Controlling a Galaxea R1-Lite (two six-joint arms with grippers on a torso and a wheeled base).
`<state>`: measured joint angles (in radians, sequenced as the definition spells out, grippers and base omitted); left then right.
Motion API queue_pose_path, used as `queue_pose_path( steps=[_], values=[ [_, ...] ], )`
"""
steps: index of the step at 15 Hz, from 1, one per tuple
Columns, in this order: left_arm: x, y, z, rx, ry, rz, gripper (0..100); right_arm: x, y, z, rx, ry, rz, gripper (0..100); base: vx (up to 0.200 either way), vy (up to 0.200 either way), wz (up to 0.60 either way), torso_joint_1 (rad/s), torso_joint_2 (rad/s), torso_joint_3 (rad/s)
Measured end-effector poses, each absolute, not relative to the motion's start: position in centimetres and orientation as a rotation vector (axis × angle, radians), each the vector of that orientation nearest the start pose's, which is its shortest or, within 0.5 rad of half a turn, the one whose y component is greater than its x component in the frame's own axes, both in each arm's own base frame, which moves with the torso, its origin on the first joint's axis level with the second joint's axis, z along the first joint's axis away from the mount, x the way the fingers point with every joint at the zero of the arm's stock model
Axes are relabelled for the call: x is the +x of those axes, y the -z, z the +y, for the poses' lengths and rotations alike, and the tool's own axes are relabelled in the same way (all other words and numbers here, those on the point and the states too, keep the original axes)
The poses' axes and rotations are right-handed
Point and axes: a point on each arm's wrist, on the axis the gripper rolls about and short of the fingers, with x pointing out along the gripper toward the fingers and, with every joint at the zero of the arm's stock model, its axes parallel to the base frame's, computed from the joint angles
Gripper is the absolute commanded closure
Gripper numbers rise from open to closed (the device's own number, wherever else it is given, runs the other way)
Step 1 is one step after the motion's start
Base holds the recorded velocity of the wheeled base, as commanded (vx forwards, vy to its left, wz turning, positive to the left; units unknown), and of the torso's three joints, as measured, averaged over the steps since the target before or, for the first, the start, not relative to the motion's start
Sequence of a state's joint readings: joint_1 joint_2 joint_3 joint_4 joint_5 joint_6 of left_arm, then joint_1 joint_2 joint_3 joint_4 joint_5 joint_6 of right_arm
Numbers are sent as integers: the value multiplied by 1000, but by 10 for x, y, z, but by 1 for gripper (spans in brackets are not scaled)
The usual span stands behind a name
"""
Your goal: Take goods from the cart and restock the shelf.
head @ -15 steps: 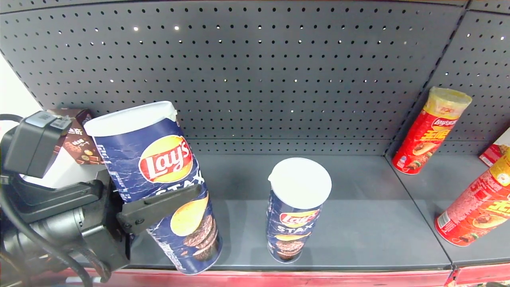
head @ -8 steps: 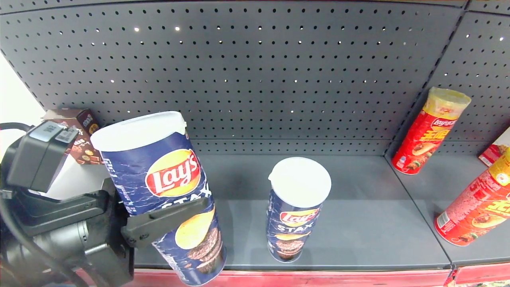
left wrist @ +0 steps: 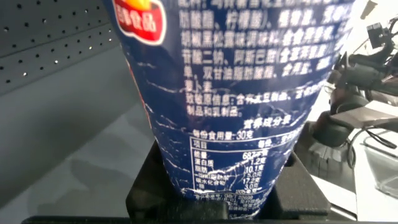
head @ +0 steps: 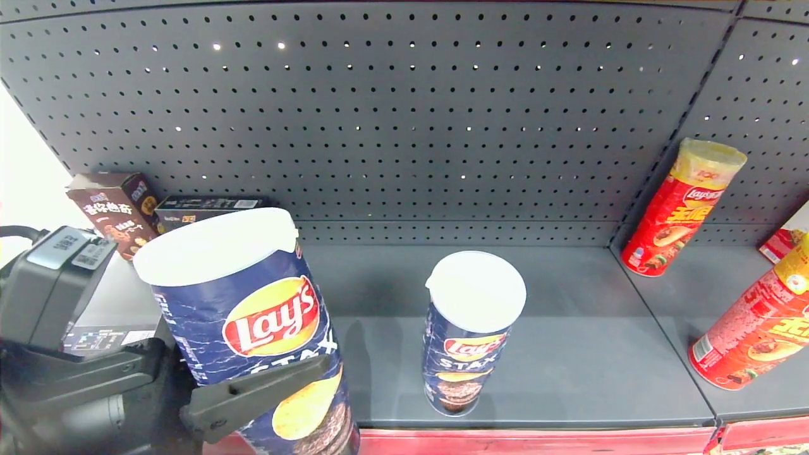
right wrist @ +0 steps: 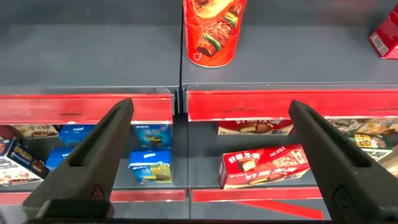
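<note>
Canister [head: 246, 328] of blue-labelled crisps leans over the front left edge of the shelf [head: 569, 354], its lower body clamped between the jaws of the left gripper [head: 265, 388]. A matching can [head: 471, 335] stands upright on the shelf to its right. The right gripper [right wrist: 210, 106] has its jaws spread wide.

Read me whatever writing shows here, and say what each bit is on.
Held blue can: big brand logo in front; nutrition table on its back, fine print partly blurred.
Standing blue can: same logo, smaller.
Red can by the back panel: logo, yellow characters, too small.
Nearer red can: the same.
Brown box: white characters, too small.
</note>
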<state>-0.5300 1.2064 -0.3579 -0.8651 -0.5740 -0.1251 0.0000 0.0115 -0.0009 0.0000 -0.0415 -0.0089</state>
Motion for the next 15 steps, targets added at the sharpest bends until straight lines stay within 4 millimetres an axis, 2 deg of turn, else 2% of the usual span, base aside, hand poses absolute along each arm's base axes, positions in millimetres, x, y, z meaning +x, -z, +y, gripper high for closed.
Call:
queue_pose_path(
  steps=[3,7,11,15],
  values=[
    [137,-208,-92,-113,1088,25,100,-22,-76,-1,-9,41,7,0,0,0,0,0,0,0],
    [158,-226,-97,-59,1050,-17,100,-22,-76,-1,-9,41,6,0,0,0,0,0,0,0],
    [200,-232,-105,106,997,-69,100,-22,-76,-1,-9,41,5,0,0,0,0,0,0,0],
    [233,-227,-123,108,1014,1,100,-22,-76,-1,-9,41,6,0,0,0,0,0,0,0]
  ],
)
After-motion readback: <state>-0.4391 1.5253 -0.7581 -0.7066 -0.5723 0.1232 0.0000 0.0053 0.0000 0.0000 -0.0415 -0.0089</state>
